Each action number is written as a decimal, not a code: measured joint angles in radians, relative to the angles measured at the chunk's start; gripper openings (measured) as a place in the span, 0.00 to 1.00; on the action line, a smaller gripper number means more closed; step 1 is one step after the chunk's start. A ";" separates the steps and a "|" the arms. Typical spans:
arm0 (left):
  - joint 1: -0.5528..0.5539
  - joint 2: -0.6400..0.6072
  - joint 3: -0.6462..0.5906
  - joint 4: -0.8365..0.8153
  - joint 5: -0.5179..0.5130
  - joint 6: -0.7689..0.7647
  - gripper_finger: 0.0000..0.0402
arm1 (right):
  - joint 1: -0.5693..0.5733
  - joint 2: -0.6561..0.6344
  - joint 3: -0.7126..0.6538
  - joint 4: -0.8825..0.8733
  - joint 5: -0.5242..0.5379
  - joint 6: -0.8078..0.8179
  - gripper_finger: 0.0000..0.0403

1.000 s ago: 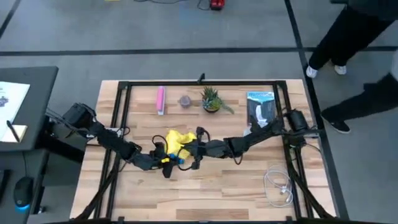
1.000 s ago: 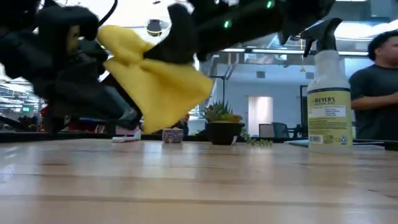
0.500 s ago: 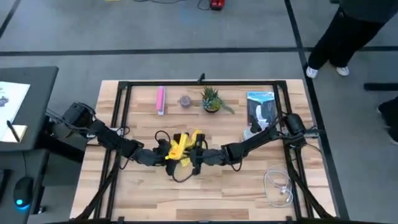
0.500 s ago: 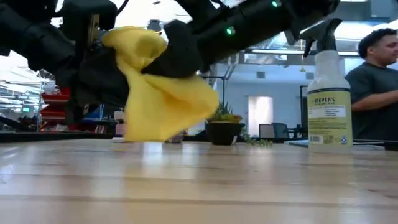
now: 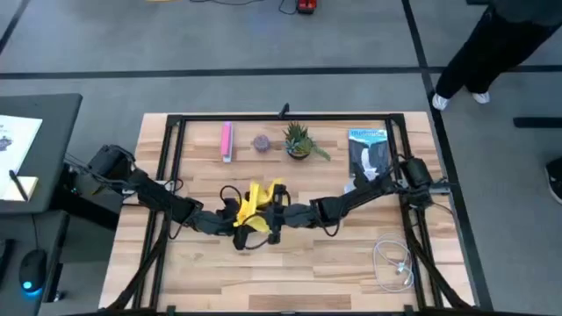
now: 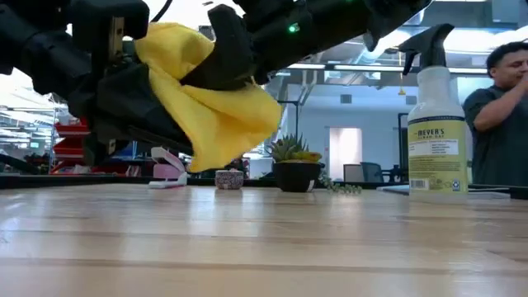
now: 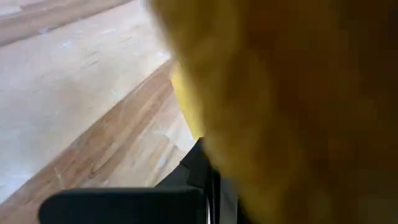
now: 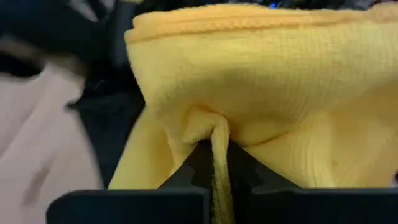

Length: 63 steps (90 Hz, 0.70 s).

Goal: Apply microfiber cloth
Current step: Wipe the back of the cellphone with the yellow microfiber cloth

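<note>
Microfiber cloth hung bunched above the desk centre, clear of the wood, roughly 7 o'clock of the plant. Right tool pinched shut on a fold. Left tool pressed alongside; couldn't tell its jaws. Looked soft, light, floppy, grippy pile. Probably best taken by an edge or corner, not the wad.
</note>
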 joint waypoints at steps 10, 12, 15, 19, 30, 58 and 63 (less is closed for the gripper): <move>0.000 -0.006 0.000 0.015 -0.004 0.022 0.03 | 0.009 -0.001 0.003 -0.058 -0.003 0.004 0.00; 0.000 -0.007 0.000 0.013 -0.006 0.023 0.03 | 0.010 -0.002 0.003 -0.070 0.013 0.001 0.00; 0.001 -0.007 0.000 0.013 -0.012 0.023 0.03 | 0.011 -0.002 0.003 -0.084 0.047 0.000 0.00; 0.002 -0.007 0.000 0.009 -0.022 0.023 0.03 | 0.012 -0.003 0.002 -0.099 0.095 -0.001 0.00; 0.003 -0.008 0.000 0.002 -0.040 0.009 0.03 | 0.001 -0.020 0.000 -0.109 0.195 -0.021 0.00; -0.001 -0.010 0.002 -0.006 0.012 0.021 0.03 | -0.056 -0.134 -0.003 -0.109 0.325 -0.049 0.00; -0.004 -0.011 0.005 -0.001 0.023 0.029 0.03 | -0.060 -0.138 -0.003 -0.110 0.311 -0.045 0.00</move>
